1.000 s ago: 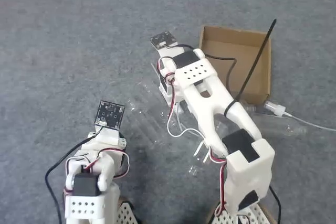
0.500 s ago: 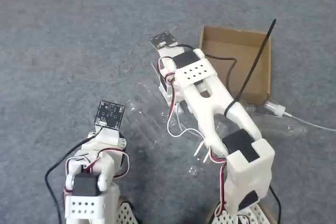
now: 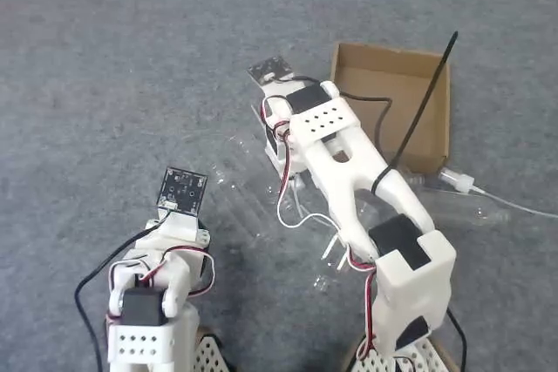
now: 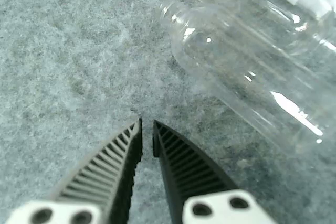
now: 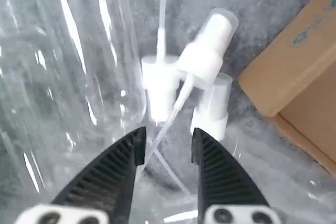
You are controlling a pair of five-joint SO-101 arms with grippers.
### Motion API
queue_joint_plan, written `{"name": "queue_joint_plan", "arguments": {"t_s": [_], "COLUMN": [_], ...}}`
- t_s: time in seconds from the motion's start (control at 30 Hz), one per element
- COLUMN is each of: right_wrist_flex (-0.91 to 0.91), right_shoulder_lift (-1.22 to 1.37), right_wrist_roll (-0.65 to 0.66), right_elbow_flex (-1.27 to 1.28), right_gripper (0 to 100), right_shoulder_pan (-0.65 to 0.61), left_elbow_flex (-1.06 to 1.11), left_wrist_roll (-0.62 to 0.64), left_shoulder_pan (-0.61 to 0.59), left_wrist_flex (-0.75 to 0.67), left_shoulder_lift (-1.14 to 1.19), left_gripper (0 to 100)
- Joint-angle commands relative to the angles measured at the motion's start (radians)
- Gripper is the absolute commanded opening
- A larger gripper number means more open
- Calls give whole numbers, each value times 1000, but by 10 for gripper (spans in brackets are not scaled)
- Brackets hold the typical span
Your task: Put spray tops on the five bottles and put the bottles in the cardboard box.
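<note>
Right wrist view, white spray tops [image 5: 206,59], clear bottles [image 5: 63,77], right gripper [image 5: 167,134] spread, left gripper [image 4: 147,125] pressed together

Two white plastic arms with black motor blocks [image 3: 399,240].
The left arm [image 3: 144,337], lower left, and right arm [image 3: 349,163], centre right, trail red, white and black wires [image 3: 292,206]; ribbed black fingers [image 4: 113,169] sit on white bases [image 4: 210,209] with screw holes.
</note>
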Motion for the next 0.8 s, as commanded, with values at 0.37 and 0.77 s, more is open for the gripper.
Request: {"name": "queue_joint_plan", "arguments": {"t_s": [0.37,0.77], "right_wrist_flex": [358,337], "right_shoulder_lift": [-387,-604], "right_wrist_roll": [190,597], "right_elbow_flex": [-164,26], "right_gripper": [106,106], "right_shoulder_pan": [88,776], "left_elbow_flex": [-5,-5], "left_wrist_roll": [-3,-3], "left_shoulder_pan": [2,2], "left_wrist_flex": [5,5], "left_shoulder_lift": [-18,-18], "left_gripper": [25,25]}}
